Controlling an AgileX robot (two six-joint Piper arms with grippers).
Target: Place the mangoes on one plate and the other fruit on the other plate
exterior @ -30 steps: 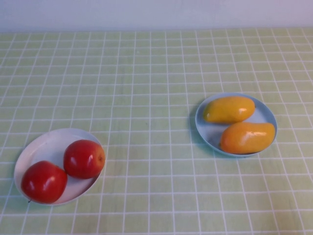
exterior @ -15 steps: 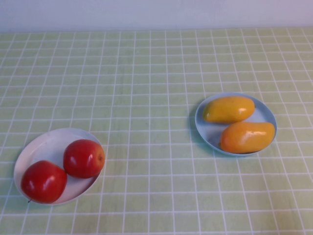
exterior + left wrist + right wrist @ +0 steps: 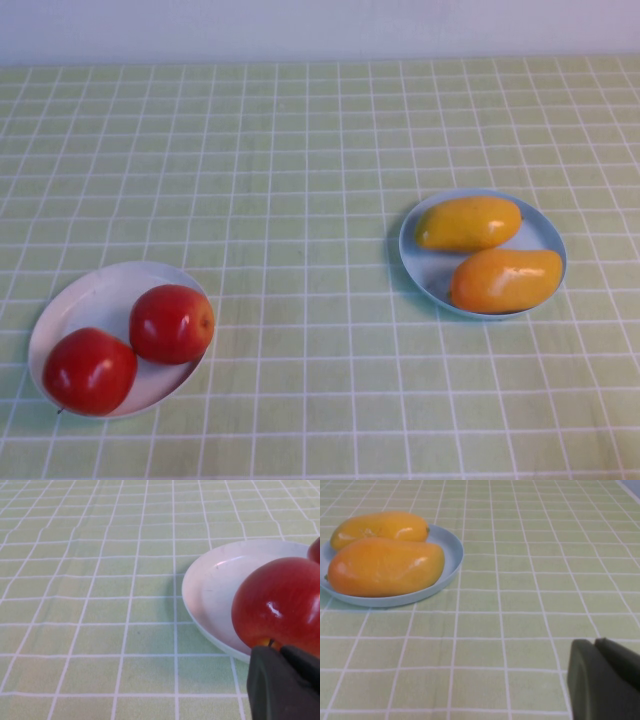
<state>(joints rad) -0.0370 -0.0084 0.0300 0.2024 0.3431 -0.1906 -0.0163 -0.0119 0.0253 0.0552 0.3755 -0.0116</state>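
Two mangoes lie side by side on the light blue plate at the right; the farther one has a greenish end. Two red apples sit on the white plate at the front left. Neither arm shows in the high view. In the left wrist view my left gripper is shut and empty, just short of the white plate and the near apple. My right gripper is shut and empty over bare cloth, well back from the blue plate and mangoes.
A light green tablecloth with a white grid covers the whole table. A pale wall runs along the far edge. Bare cloth lies between the two plates and behind them.
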